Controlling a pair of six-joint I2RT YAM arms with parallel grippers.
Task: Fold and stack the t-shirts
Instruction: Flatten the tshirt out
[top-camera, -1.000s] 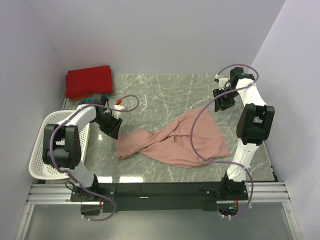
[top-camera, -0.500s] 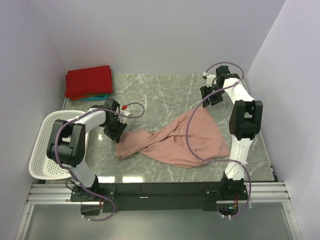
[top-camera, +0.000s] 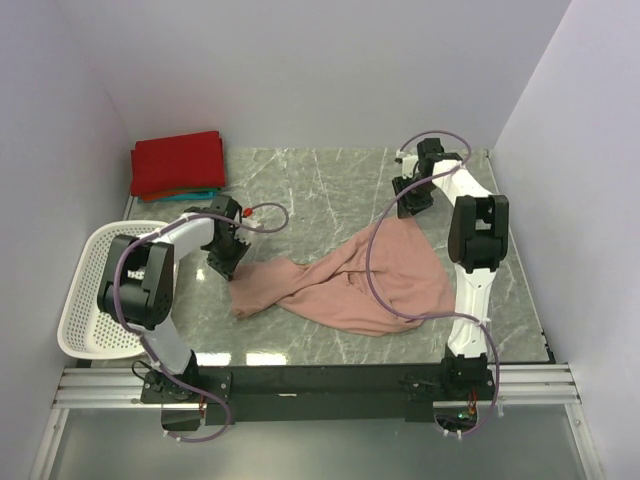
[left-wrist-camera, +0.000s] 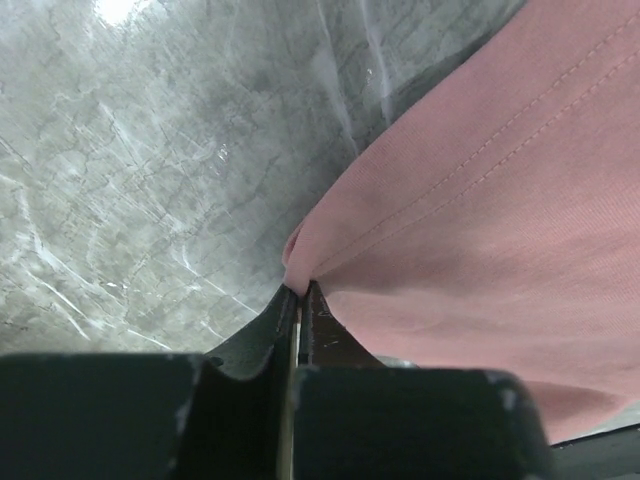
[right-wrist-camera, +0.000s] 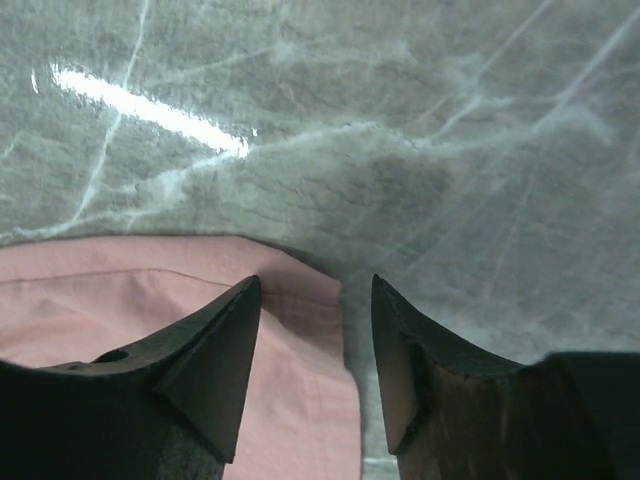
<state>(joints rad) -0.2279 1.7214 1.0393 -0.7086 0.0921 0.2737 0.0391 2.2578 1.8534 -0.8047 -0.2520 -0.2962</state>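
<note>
Poking from left tool (left-wrist-camera: 299, 296), pink t-shirt (left-wrist-camera: 480, 220)

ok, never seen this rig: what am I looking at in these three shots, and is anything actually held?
Two small robot arms are bolted at the near edge of a grey marble table. The wide shot comes from a fixed camera above and behind them. The two close-ups come from a camera on each wrist, looking past the gripper's own fingers. On the table are a crumpled pink t-shirt, a folded red t-shirt on a teal one in the far left corner, and a white basket at the left. The left gripper is shut, pinching a fold at the shirt's left end. The right gripper is open, its fingers either side of the shirt's far right corner, with nothing gripped.
</note>
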